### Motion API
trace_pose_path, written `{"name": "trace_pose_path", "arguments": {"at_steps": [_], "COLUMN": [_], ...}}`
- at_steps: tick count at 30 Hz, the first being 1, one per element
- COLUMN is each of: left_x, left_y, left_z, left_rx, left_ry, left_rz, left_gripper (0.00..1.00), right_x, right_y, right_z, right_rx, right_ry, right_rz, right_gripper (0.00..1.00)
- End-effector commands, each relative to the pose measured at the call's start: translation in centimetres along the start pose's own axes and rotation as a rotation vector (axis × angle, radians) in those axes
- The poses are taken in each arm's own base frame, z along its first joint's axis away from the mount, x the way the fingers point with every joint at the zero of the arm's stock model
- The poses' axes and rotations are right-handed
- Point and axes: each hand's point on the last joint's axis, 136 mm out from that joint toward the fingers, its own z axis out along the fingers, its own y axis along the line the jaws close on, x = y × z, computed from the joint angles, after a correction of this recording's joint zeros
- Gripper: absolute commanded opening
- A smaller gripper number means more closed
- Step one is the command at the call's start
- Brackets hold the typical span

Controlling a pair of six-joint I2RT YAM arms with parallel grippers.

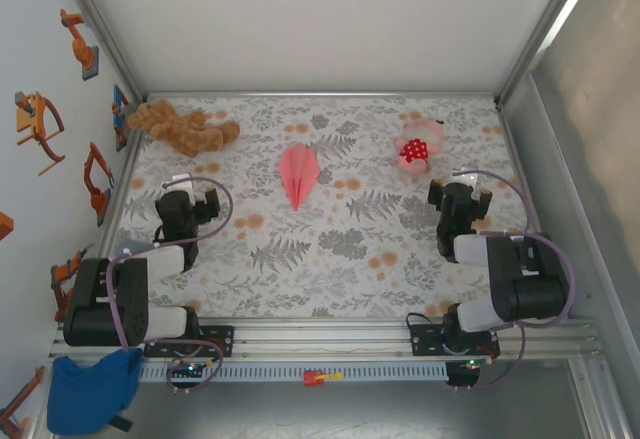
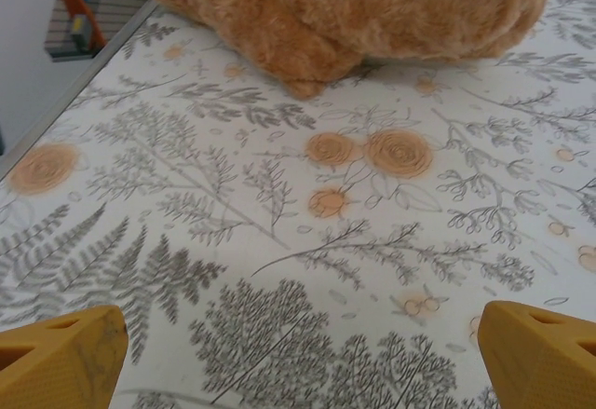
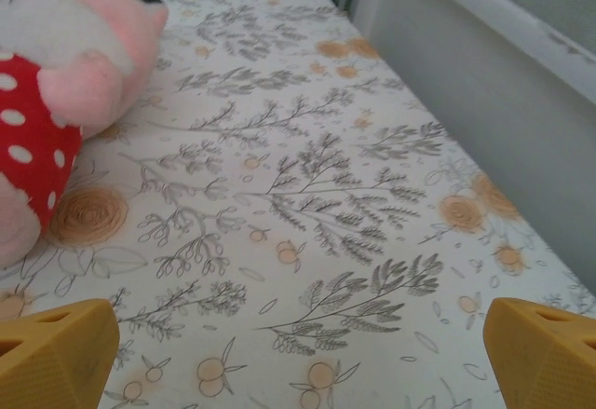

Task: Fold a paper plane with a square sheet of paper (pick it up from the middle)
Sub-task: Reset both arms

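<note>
The paper plane [image 1: 298, 173] lies mid-table [image 1: 330, 264], well apart from the left gripper [image 1: 189, 195] and right gripper [image 1: 459, 196], both spread wide and empty.

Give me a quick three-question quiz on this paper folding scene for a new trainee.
1. True or false: the paper plane lies between the brown plush toy and the pink plush toy, touching neither.
2. Which toy lies ahead of the left gripper? A brown, B pink.
3. Fill in: the left gripper and the right gripper both stand ____.
Key: 1 true; 2 A; 3 open.
</note>
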Motion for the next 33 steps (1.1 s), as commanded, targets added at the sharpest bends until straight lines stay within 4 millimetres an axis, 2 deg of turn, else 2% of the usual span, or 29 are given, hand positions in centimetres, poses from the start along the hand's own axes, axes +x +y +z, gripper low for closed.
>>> {"name": "trace_pose_path", "arguments": {"at_steps": [1,4,8,10,33], "left_x": [-2.7,-1.8,-1.6,-1.6,-1.7], "left_y": [-1.4,-1.3,-1.1,-0.1,0.0], "left_z": [1.3,2.4,2.6,3.2,3.2], "left_rx": [0.094,0.093,0.084,-0.001,-0.003], "left_ry": [-0.107,-0.11,-0.083,-0.053,-0.05], "left_rz": [0.012,0.0,-0.002,-0.012,-0.012], "left_gripper": [0.96,0.96,0.96,0.96,0.96], "right_x": [-1.8,-1.1,-1.0,-0.9,-0.9], "right_y": [1.0,1.5,1.4,1.1,1.1], "right_z": [0.2,0.7,0.9,1.1,1.2], "right_rx": [-0.107,-0.137,-0.134,-0.121,-0.126], "right_ry": [-0.079,-0.077,-0.076,-0.058,-0.056], "right_rz": [0.037,0.035,0.044,0.051,0.054], "right_gripper": [0.99,0.99,0.99,0.98,0.99]}}
